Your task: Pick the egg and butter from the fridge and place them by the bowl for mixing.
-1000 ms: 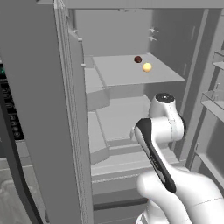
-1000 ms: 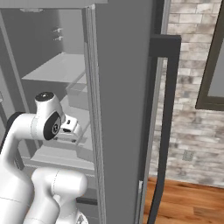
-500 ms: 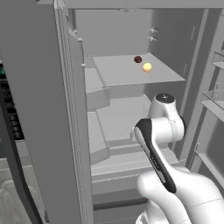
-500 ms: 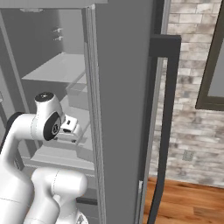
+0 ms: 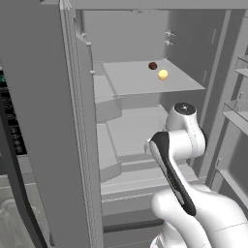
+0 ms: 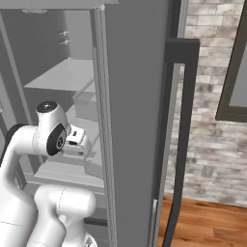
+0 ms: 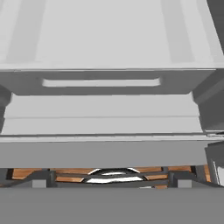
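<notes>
The fridge point(image 5: 145, 85) stands open in front of me. The egg point(image 5: 163, 74), a small yellow ball, lies on the upper shelf next to a smaller dark red-brown ball point(image 5: 152, 66). The butter and the bowl are out of view. My gripper point(image 7: 111, 179) is open, its tips wide apart with nothing between them. It hangs well below the egg's shelf and faces a pale bottom drawer point(image 7: 109, 39) with a slot handle point(image 7: 101, 82). In the right base view the hand point(image 6: 76, 142) sits just inside the fridge point(image 6: 135, 96), level with the lower shelves.
Door racks point(image 5: 237, 111) line the open right door. The left door point(image 5: 43, 121) stands close at my left, with a black oven panel point(image 5: 7, 111) behind it. A dark door handle point(image 6: 185, 120), a brick wall point(image 6: 212, 72) and wood floor point(image 6: 207, 222) lie to the right.
</notes>
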You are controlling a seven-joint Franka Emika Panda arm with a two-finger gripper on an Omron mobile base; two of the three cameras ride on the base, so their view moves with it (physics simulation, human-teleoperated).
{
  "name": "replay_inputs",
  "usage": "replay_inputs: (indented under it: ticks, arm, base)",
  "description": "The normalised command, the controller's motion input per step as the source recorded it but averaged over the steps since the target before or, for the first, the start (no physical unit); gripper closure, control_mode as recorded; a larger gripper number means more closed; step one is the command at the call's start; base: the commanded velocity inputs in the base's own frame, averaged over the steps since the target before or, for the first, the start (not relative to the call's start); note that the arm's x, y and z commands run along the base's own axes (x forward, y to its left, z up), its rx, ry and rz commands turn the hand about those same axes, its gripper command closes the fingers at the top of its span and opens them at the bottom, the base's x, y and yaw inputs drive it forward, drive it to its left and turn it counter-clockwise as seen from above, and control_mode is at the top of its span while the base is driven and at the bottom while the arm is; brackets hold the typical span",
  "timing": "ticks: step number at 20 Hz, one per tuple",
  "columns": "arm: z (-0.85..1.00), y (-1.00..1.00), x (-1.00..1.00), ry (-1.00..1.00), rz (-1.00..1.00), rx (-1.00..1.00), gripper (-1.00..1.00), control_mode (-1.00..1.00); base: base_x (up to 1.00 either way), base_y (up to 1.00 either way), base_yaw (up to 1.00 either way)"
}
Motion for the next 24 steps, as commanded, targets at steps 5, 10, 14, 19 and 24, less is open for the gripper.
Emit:
replay_inputs:
  ticks: [5, 10, 14, 19, 24]
  arm:
    - [0.36, 0.1, 0.01, -0.4, 0.0, 0.01, -1.0, -1.0]
    - [0.49, 0.12, 0.09, -0.33, 0.0, 0.0, -1.0, -1.0]
    - [0.6, 0.05, 0.19, -0.1, -0.07, 0.0, -1.0, -1.0]
    - [0.66, 0.0, 0.13, 0.01, -0.01, 0.03, -1.0, -1.0]
    - [0.65, -0.07, 0.13, 0.01, 0.0, 0.04, -1.0, -1.0]
  base:
    - [0.0, 0.0, 0.0]
    - [0.0, 0.0, 0.0]
    - [0.0, 0.0, 0.0]
    - [0.0, 0.0, 0.0]
    - [0.0, 0.0, 0.0]
